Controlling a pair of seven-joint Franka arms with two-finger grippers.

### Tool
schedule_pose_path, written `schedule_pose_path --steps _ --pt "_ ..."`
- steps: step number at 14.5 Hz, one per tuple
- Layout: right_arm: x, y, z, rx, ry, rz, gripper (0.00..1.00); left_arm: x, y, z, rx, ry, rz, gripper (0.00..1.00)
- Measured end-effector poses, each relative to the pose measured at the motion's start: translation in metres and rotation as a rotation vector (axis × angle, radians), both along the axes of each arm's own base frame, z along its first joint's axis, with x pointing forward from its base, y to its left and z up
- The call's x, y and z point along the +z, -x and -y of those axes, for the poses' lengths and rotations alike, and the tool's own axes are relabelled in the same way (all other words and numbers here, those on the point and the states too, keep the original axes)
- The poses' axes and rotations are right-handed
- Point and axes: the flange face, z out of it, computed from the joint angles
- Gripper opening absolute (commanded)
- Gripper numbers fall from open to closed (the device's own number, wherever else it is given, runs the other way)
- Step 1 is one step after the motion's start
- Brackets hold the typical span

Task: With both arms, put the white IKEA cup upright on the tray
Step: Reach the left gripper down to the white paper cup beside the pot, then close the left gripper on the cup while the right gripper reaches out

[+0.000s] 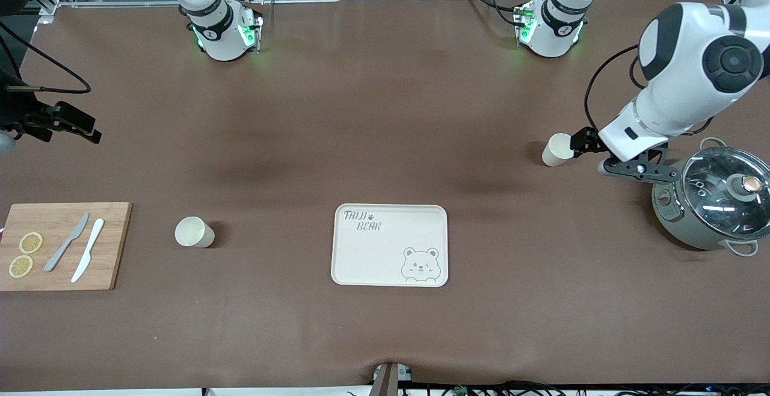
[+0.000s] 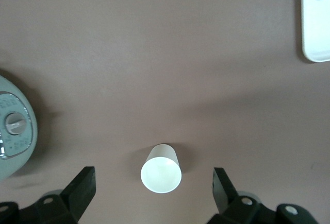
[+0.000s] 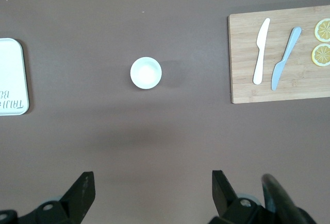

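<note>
Up front, front view: cream tray (image 1: 390,245) mid-desk, bare. One white cup (image 1: 194,232) upright between tray and cutting board (image 1: 63,245); second cup (image 1: 557,149) toward the left arm's end, near the pot (image 1: 713,200). Left end effector (image 1: 586,141) high above that second cup, right end effector (image 1: 72,124) above the desk's right-arm end. Left wrist view: fingers (image 2: 82,188) apart, cup (image 2: 161,168) well below them, nothing gripped. Right wrist view: fingers (image 3: 82,190) apart, cup (image 3: 146,72) well clear below.
</note>
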Motion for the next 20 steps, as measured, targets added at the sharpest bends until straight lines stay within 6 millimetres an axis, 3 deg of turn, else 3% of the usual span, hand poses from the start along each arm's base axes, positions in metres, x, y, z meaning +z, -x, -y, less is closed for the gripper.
schedule_pose_path --steps 4,9,11,16,20 --pt "0.0 0.0 -0.001 0.002 0.0 0.0 1.0 -0.049 0.032 -0.009 0.005 0.003 0.041 1.0" --pt "-0.007 -0.005 -0.002 0.003 0.0 -0.006 1.0 -0.139 0.082 -0.043 0.002 0.018 0.129 1.0" --pt "-0.017 -0.009 -0.008 0.017 -0.001 -0.022 1.0 -0.163 0.099 -0.055 -0.002 0.019 0.139 1.0" --pt "-0.066 -0.039 -0.068 0.111 0.006 -0.026 1.0 -0.177 0.112 -0.058 0.0 0.02 0.138 1.0" --pt "-0.114 -0.067 -0.074 0.123 0.017 -0.005 1.0 -0.186 0.12 -0.065 0.016 0.02 0.143 1.0"
